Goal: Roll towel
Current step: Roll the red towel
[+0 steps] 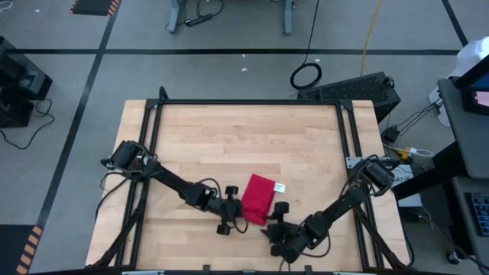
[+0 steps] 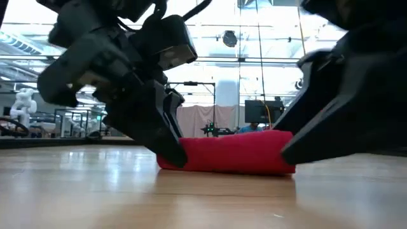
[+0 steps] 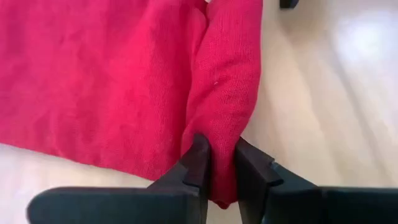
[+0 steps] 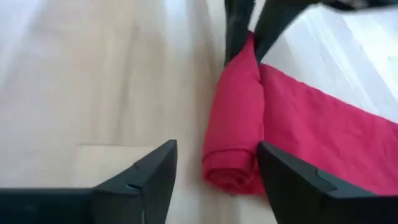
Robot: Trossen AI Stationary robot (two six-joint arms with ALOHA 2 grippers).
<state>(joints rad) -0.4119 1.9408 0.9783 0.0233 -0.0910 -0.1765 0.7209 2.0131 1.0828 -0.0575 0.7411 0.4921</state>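
The towel (image 1: 258, 199) lies near the surface's front edge, partly rolled, the roll's long axis running between the two hands. The left hand (image 3: 221, 177) pinches one end of the roll. The right hand (image 4: 214, 180) stands open, seemingly just short of the other end, gripping nothing.

I see bare table (image 1: 229, 137) wide open behind the towel (image 1: 258, 198), but its rolled near edge is hemmed in by my left gripper (image 1: 232, 216) and right gripper (image 1: 273, 219).
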